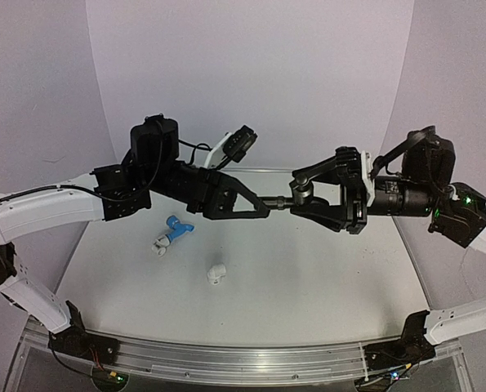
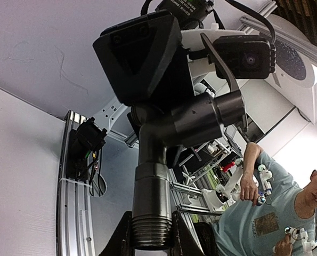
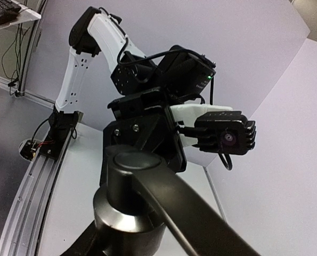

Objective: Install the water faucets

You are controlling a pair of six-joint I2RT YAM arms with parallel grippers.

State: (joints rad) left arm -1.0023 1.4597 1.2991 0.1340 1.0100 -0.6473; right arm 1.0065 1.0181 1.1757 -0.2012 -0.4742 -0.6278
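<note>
Above the middle of the desk (image 1: 324, 278), your two arms meet nose to nose, with the metal faucet (image 1: 292, 199) hanging in the air between them. Your left end effector (image 1: 267, 204) is clamped tight on the faucet's threaded end. From the left wrist you see the threads sitting between its two fingers (image 2: 121, 245), with the body rising away from them and bending toward the spout.

Your right end effector (image 1: 320, 200) is at the faucet's other end, by the cap and the lever (image 3: 174, 208). From the right wrist, the lever runs across the foreground from the round cap, and the left end effector sits straight behind it. You cannot tell from any view how wide the right jaws stand or whether they press on the faucet, because the faucet's head hides most of them.

Down on the desk, left of the held faucet, the blue faucet (image 1: 178, 229) lies on its side. Its lower-left end touches a white fitting (image 1: 160, 244). A second white fitting (image 1: 216, 274) sits alone near it, to the right and closer to you. Neither end effector is near these.
</note>
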